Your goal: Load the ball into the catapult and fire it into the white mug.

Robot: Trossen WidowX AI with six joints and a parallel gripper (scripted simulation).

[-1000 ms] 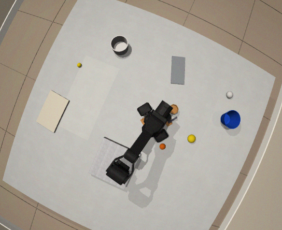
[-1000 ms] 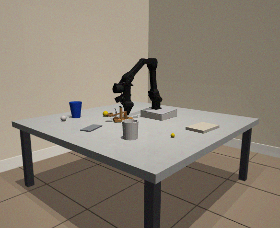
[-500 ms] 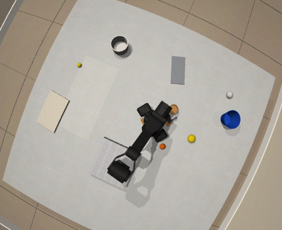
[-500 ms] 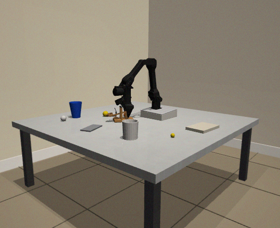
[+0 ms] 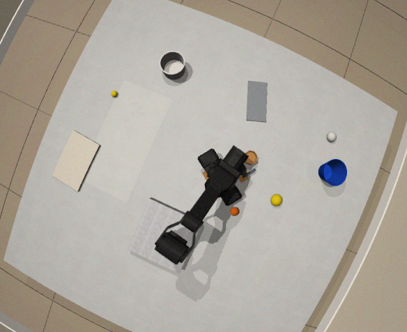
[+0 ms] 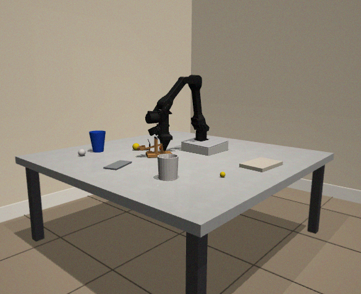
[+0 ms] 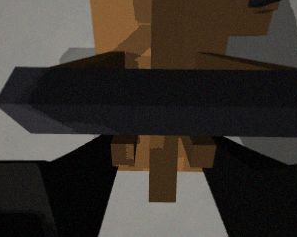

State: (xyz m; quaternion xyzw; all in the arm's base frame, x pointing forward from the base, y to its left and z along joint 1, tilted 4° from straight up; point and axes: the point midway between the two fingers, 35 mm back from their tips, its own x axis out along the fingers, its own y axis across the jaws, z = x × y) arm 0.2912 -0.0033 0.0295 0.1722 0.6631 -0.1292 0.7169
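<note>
The wooden catapult (image 5: 251, 157) (image 6: 156, 146) (image 7: 162, 189) stands mid-table, partly hidden under the arm in the top view. Its round cup looks empty. In the wrist view a dark crossbar (image 7: 160, 104) spans it. My gripper (image 6: 165, 149) (image 7: 158, 133) points down and is shut on the catapult's rear frame, one finger at each side. The orange ball (image 5: 234, 211) lies on the table beside the catapult; it is mostly hidden in the exterior view. The white mug (image 5: 174, 67) (image 6: 167, 167) stands upright, well apart from the catapult.
A blue cup (image 5: 332, 172) (image 6: 97, 141), a white ball (image 5: 331, 136) (image 6: 81, 152), a larger yellow ball (image 5: 276, 199) (image 6: 136, 146), a small yellow ball (image 5: 114, 93) (image 6: 222, 174), a grey slab (image 5: 256, 102) (image 6: 117, 164) and a cream block (image 5: 76, 160) (image 6: 261, 163) are on the table.
</note>
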